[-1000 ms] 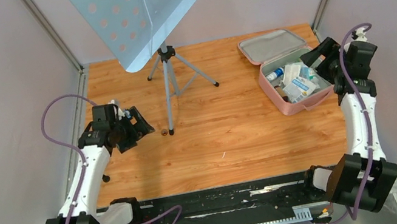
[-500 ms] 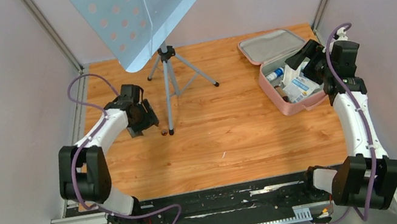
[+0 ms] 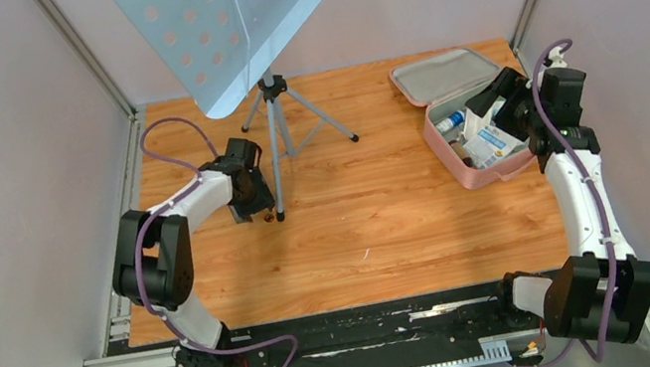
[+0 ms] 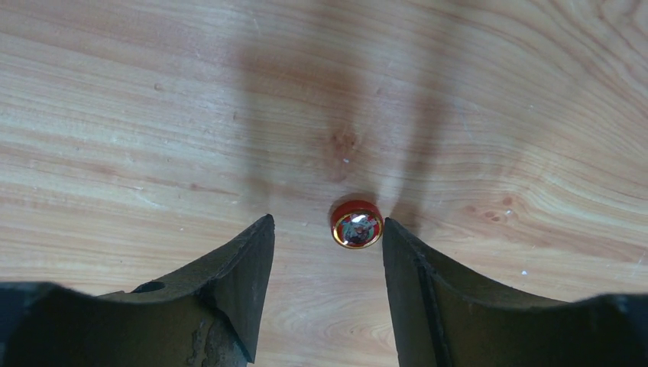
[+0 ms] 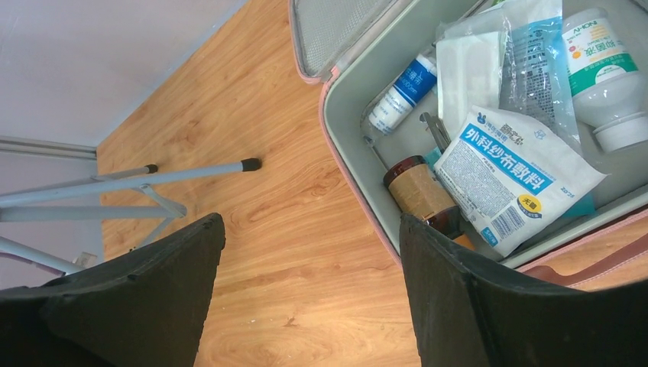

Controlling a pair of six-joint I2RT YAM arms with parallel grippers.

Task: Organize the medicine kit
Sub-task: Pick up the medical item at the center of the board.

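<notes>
Since a second ago the left arm has swung inward from the table's left side, and its left gripper (image 4: 325, 222) has narrowed as it comes down over a small red round tin (image 4: 357, 224) lying on the wooden table (image 3: 389, 223), just beside a foot of the music stand (image 3: 278, 141). From the wrist view, the jaws are still parted and straddle the tin. One finger (image 4: 413, 275) sits right up against the tin's edge, though I cannot tell if it touches, and the other finger (image 4: 244, 267) stands clear of it with bare wood between. The tin rests flat on the table, not lifted, not clamped.

Over on the right, the right gripper (image 5: 309, 222) has edged a little toward the medicine kit (image 3: 485, 170), which lies open at the far right of the table with its grey-lined lid (image 3: 444, 77) folded back. Those jaws gape wide and hold nothing, hanging above the kit. Inside the kit I can see a blue-and-white packet (image 5: 520, 172), a brown bottle (image 5: 419, 191), a white bottle (image 5: 604, 61) and a small blue-white tube (image 5: 401, 92), jumbled together.
</notes>
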